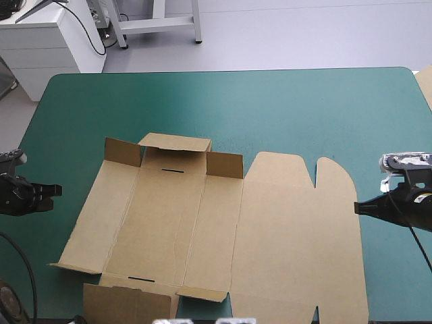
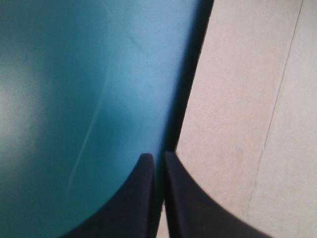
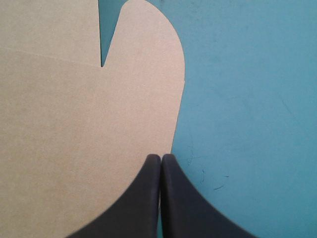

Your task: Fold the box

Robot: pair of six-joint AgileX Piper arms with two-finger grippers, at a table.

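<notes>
Folding has barely begun, by my reading: the brown box lies spread over the near half of the teal-green worktop, its near end flap lying almost flat at the near edge. At mid-depth the left claw hovers clenched and empty just outside the left side panel; the right claw, likewise clenched on nothing, points at the rim of the rounded lid flap. Farther off, the far end wall and its corner tabs stand partly raised. The next move probably calls for working a tip under a flat edge, which offers little to catch. Nothing blocks either arm; a pale sheet lies at the far right edge, well apart.
</notes>
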